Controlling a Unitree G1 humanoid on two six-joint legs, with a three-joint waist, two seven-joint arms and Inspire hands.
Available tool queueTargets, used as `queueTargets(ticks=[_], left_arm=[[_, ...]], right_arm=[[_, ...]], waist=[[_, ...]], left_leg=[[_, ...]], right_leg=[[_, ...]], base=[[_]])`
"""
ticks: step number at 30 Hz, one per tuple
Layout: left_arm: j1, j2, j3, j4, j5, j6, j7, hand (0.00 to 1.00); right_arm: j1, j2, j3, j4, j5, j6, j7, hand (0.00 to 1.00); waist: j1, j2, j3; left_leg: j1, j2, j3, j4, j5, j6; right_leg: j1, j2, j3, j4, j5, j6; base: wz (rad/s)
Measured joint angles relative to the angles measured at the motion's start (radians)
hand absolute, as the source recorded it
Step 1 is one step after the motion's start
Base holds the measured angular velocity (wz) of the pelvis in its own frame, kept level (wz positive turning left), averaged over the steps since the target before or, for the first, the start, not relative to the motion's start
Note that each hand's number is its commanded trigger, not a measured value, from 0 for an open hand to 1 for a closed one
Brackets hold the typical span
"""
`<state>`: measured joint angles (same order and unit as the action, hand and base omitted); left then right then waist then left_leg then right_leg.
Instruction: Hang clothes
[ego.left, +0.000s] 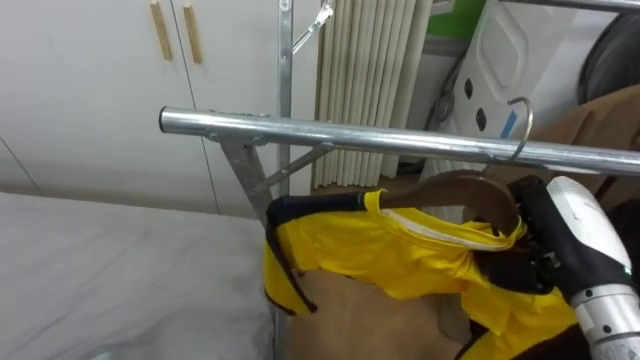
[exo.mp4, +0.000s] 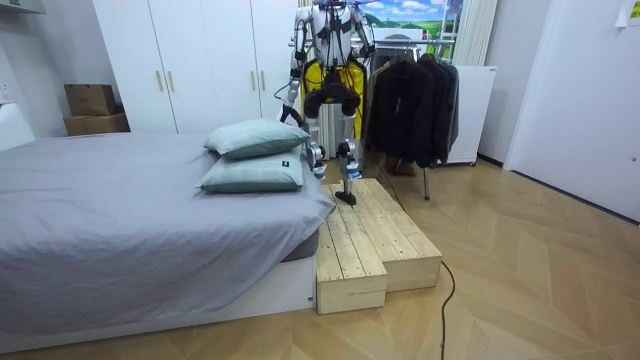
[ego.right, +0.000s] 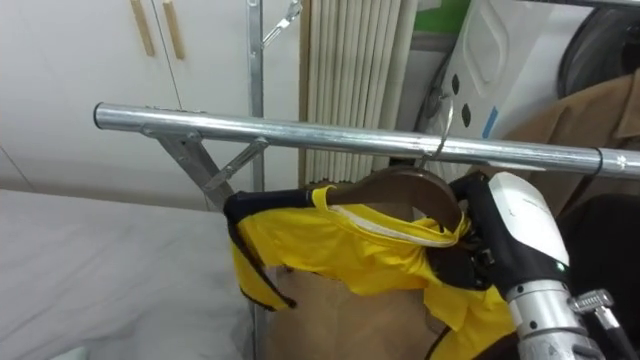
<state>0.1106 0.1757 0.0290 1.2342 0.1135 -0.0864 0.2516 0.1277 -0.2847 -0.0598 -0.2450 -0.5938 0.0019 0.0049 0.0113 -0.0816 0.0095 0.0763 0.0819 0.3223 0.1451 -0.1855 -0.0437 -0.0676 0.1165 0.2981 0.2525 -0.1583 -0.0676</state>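
Observation:
A yellow shirt (ego.left: 380, 250) with dark trim hangs on a brown wooden hanger (ego.left: 470, 190). The hanger's metal hook (ego.left: 522, 118) is held up in front of the horizontal steel rail (ego.left: 350, 132) of the clothes rack. My right hand (ego.left: 570, 240) comes in from the lower right, its dark fingers curled round the hanger at the shirt's collar. The shirt's left shoulder droops off the hanger's end toward the rack's upright post. In the room view I stand on a wooden platform (exo.mp4: 370, 235) facing the rack, with my left hand (exo.mp4: 287, 108) low at the room view's left.
The grey bed (ego.left: 100, 270) lies to my left with pillows (exo.mp4: 255, 150) on it, and white wardrobe doors (ego.left: 100, 80) stand behind. A brown garment (ego.left: 600, 120) and dark jackets (exo.mp4: 415, 100) hang farther right on the rack. The rack's post (ego.left: 285, 90) rises behind the rail.

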Motion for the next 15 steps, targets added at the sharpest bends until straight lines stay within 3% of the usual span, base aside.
queueTargets(ticks=[5,15], left_arm=[[0.004,0.000,0.007,0.017,0.000,0.002,0.000,0.00],[0.009,0.000,0.009,0.011,0.037,-0.002,0.000,0.00]], right_arm=[[0.000,0.001,0.000,0.000,0.003,0.000,0.000,1.00],[-0.012,-0.001,0.000,-0.002,0.006,-0.001,0.035,1.00]], waist=[[0.003,-0.006,0.0021],[0.024,-0.011,-0.0031]], left_leg=[[0.015,0.000,-0.001,-0.001,0.000,0.000],[0.013,0.000,-0.007,-0.001,0.000,0.000]], right_leg=[[0.020,-0.001,-0.003,-0.011,0.000,0.000],[0.019,-0.003,-0.007,-0.011,0.001,-0.001]], base=[[0.00],[0.01]])
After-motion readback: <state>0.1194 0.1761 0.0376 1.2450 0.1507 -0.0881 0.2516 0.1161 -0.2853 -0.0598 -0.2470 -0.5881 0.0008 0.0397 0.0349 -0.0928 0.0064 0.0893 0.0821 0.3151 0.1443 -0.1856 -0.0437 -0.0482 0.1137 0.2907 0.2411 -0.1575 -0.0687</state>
